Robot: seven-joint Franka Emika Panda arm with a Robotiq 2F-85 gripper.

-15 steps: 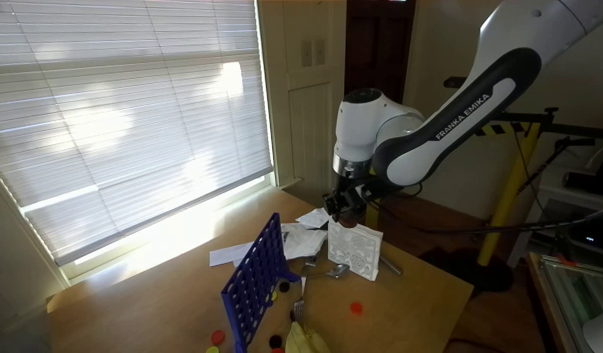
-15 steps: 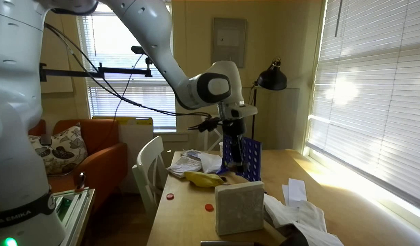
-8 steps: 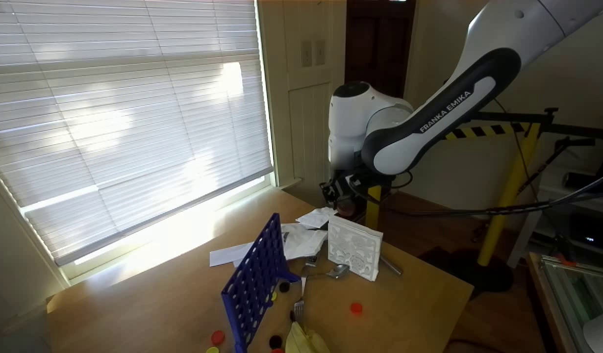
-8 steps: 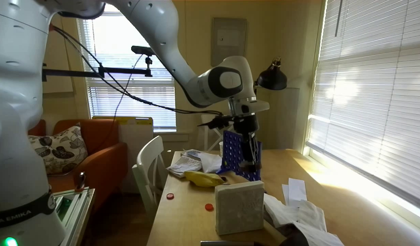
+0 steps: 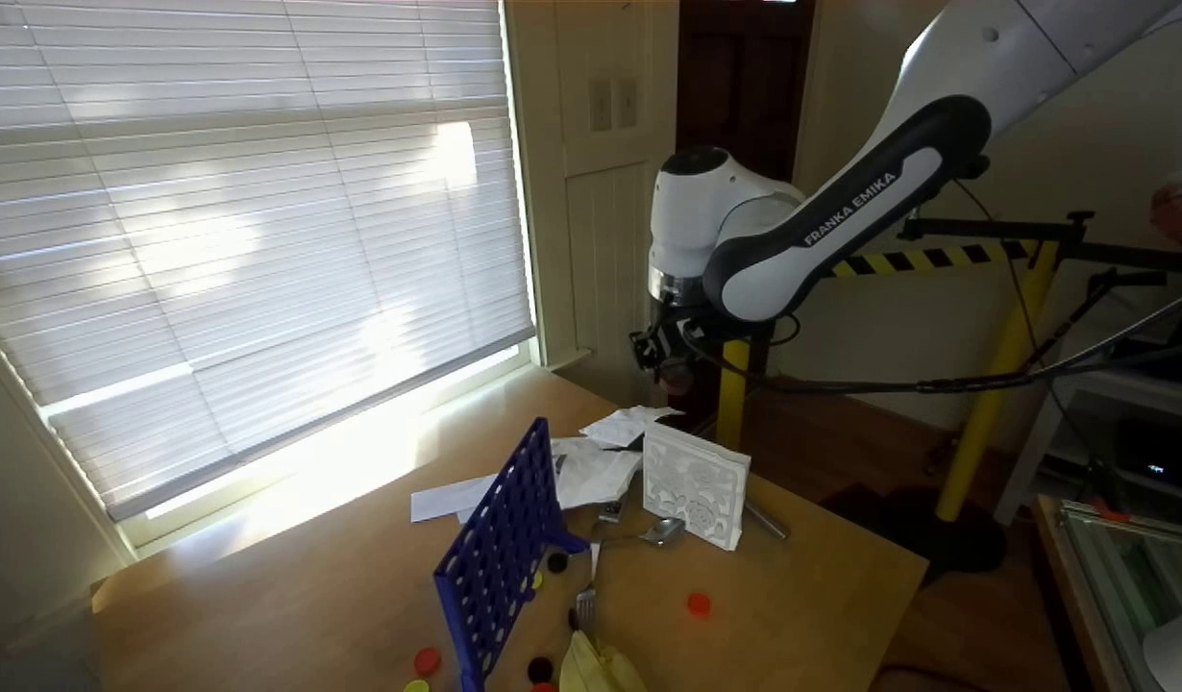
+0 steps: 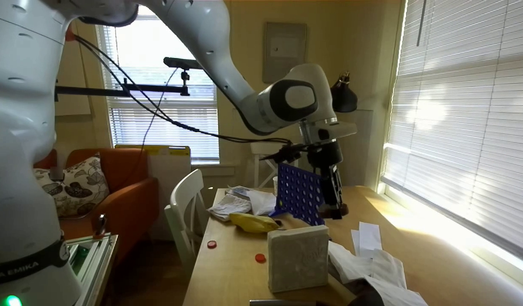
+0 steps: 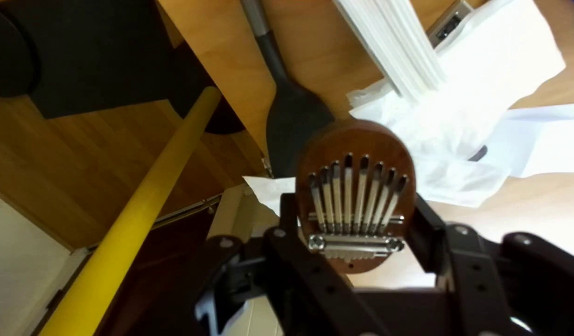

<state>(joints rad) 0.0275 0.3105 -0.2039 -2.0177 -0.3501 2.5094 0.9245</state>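
Note:
My gripper [image 7: 354,212] is shut on a small brown wooden kalimba [image 7: 357,140] with metal tines. Its two fingers press on the sides of the kalimba. The kalimba hangs in the air below the gripper in both exterior views [image 5: 677,381] [image 6: 325,212]. In an exterior view the gripper [image 6: 336,210] shows in front of the blue upright game rack [image 6: 299,191]. In the wrist view a black spatula [image 7: 294,116], crumpled white paper [image 7: 473,102] and a white napkin-like stack [image 7: 394,42] lie beyond the kalimba. The stack stands upright on the table in both exterior views [image 5: 695,485] [image 6: 297,260].
A yellow banana [image 6: 253,222], red discs [image 5: 699,604], a spoon [image 5: 664,531] and a fork [image 5: 585,607] lie on the wooden table [image 5: 293,596]. White papers [image 5: 596,471] lie near the window side. A yellow post [image 7: 142,205] stands beyond the table edge. A black lamp [image 6: 344,98] stands behind.
My gripper has risen and moved toward the window side with the kalimba still in it, away from above the white stack's top edge. The things on the table have not moved.

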